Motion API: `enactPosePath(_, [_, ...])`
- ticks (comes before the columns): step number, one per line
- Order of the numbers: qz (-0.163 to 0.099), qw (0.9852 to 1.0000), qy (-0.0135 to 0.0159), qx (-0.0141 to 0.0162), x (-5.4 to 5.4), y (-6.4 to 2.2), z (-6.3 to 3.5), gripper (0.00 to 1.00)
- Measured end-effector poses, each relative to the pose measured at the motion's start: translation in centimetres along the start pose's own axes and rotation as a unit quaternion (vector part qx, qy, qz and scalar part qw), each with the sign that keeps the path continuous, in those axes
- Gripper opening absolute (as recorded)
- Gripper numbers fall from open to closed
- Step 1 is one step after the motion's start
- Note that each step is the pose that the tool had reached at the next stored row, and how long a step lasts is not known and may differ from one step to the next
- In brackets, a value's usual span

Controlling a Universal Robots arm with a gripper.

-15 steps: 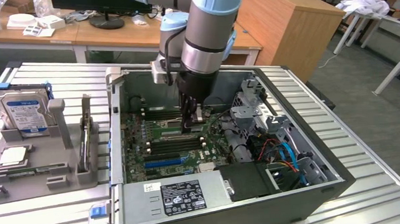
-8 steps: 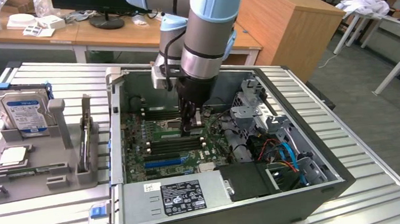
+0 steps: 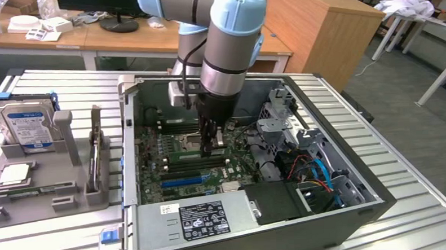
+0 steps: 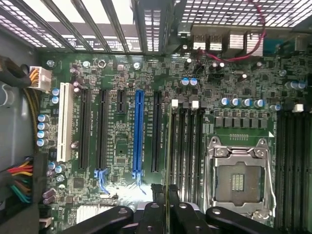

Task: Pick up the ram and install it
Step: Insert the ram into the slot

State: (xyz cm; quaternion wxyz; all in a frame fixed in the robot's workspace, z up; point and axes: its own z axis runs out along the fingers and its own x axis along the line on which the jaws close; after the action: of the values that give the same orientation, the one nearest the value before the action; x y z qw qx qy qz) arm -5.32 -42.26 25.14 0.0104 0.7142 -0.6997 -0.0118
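Note:
My gripper (image 3: 208, 150) hangs inside the open computer case (image 3: 131, 163), low over the motherboard (image 3: 160, 156). In the wrist view its black fingers (image 4: 155, 210) stand close together with a thin green edge between them, the ram (image 4: 168, 197) seen end-on. The gripper (image 4: 166, 214) is shut on it. Just ahead of the fingertips lie several long black memory slots (image 4: 185, 146) with white clips, between the blue expansion slot (image 4: 138, 131) and the empty silver processor socket (image 4: 239, 180). In the exterior view the ram's lower end is hard to make out against the board.
A grey parts holder (image 3: 30, 193) on the exterior view's left carries the blue-labelled hard drive (image 3: 27, 125) and a small square processor chip (image 3: 14, 175). A drive cage and cables (image 3: 315, 172) fill the case's right side. The power supply (image 3: 200, 221) sits at the front.

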Motion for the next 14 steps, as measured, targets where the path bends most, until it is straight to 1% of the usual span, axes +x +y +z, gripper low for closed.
enactPosePath(10, [0.000, 1.0000, 0.0000, -0.0001, 0.1, -0.12, 1.51, 0.14])
enactPosePath(11, [0.000, 1.0000, 0.0001, -0.0001, 0.1, -0.23, 1.51, 0.14])
enactPosePath(14, [0.000, 1.0000, -0.0001, 0.0000, -0.7, -0.40, 1.60, 0.14])
